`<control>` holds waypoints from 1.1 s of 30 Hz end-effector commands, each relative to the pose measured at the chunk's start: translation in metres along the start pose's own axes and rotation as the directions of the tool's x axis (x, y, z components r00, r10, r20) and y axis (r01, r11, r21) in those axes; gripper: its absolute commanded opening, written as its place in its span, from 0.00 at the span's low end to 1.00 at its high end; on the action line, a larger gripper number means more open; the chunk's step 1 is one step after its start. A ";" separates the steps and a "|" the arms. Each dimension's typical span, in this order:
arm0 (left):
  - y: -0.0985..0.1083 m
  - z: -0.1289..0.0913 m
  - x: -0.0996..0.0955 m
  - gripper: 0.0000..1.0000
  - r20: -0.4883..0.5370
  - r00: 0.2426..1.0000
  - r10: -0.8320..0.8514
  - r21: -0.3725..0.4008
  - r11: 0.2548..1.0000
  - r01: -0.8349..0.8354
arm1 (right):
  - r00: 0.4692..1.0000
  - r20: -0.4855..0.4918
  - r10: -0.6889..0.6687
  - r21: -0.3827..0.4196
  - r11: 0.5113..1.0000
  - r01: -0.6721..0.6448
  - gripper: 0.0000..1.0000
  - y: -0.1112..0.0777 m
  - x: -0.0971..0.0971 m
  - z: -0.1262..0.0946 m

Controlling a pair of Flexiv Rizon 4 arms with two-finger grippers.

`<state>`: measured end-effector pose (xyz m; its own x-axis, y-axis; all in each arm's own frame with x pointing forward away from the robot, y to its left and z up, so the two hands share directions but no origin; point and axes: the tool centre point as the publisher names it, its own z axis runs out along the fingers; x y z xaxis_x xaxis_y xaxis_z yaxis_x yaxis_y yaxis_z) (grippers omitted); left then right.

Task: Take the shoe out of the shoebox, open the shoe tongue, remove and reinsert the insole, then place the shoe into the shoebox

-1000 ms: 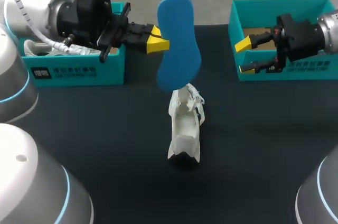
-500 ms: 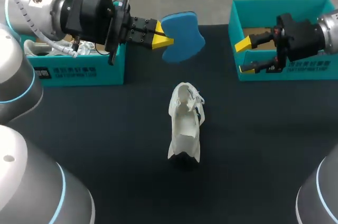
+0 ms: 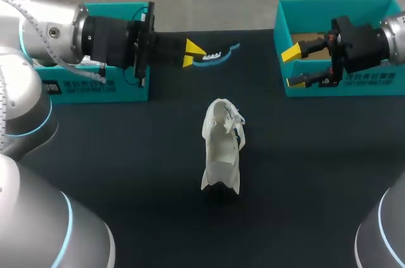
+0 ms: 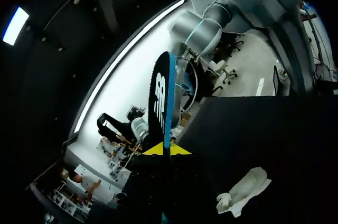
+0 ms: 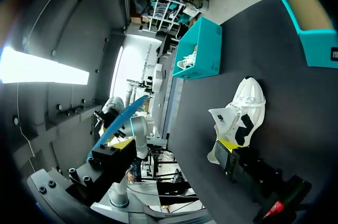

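Observation:
A white shoe point(image 3: 221, 151) lies on the dark table point(image 3: 126, 173), mid-table, its opening toward the far side. My left gripper point(image 3: 192, 53) hovers beyond it, shut on the side edge of the blue insole point(image 3: 218, 55), which I see edge-on and level. In the left wrist view the insole point(image 4: 162, 97) stands out ahead of the yellow tips point(image 4: 164, 149), with the shoe point(image 4: 243, 192) off to one side below. My right gripper point(image 3: 292, 66) is open and empty in front of the right shoebox point(image 3: 342, 9). The right wrist view shows the shoe point(image 5: 237, 110) beyond one fingertip point(image 5: 228, 144).
A second teal shoebox point(image 3: 95, 85) sits at the far left, partly hidden by my left arm. The right shoebox has a brown cardboard floor. Bare dark table lies all around the shoe.
My left wrist has turned, bringing the insole from upright and facing the camera to flat and edge-on, clear of the shoe. The right arm and the shoe have not moved.

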<state>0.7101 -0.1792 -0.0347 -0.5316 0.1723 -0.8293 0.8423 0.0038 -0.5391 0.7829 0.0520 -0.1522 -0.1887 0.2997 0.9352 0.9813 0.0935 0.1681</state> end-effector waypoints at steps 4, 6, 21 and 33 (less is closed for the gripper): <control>0.003 0.006 0.001 0.00 0.052 0.950 0.309 -0.039 0.951 -0.308 | 1.000 0.002 0.001 -0.002 1.000 -0.001 1.00 0.000 0.000 0.001; 0.003 0.006 0.001 0.00 0.052 0.950 0.309 -0.039 0.951 -0.308 | 1.000 0.002 0.001 -0.002 1.000 -0.001 1.00 0.000 0.000 0.001; 0.022 0.009 0.012 0.00 -0.027 0.892 0.452 -0.100 0.886 -0.452 | 0.996 -0.075 0.052 -0.085 0.995 -0.058 1.00 0.012 0.014 -0.002; 0.057 0.027 0.020 0.00 -0.028 0.863 0.505 -0.173 0.847 -0.502 | 0.995 -0.072 0.066 -0.132 0.988 -0.075 1.00 0.027 0.042 0.003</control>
<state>0.7394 -0.1868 -0.0766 -0.0408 0.1997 -0.9790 0.9965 0.0802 -0.0252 0.8035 0.0658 -0.1135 -0.1279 0.2237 0.9662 0.9888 -0.0466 0.1417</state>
